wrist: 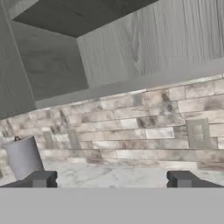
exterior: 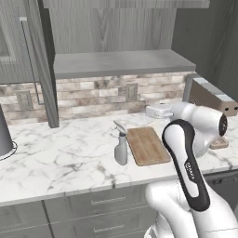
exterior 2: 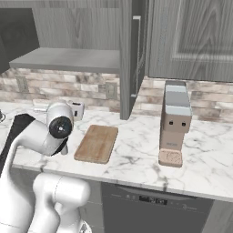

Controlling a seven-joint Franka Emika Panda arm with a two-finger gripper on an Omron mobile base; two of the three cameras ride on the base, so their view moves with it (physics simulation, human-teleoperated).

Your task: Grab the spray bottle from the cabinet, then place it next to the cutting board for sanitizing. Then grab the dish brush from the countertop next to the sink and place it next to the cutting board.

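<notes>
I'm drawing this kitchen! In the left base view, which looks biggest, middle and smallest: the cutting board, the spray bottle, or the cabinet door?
1. cabinet door, by far the biggest.
2. cutting board.
3. spray bottle, smallest; it stands right beside the board.

Even, flat rendered light, soft faint shadows, coarse slightly blurry textures

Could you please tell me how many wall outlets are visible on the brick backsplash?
3: one outlet on the backsplash left of the open cabinet door, two outlets below the cabinet shelf, behind the cutting board. More may be hidden behind the arm.
</notes>
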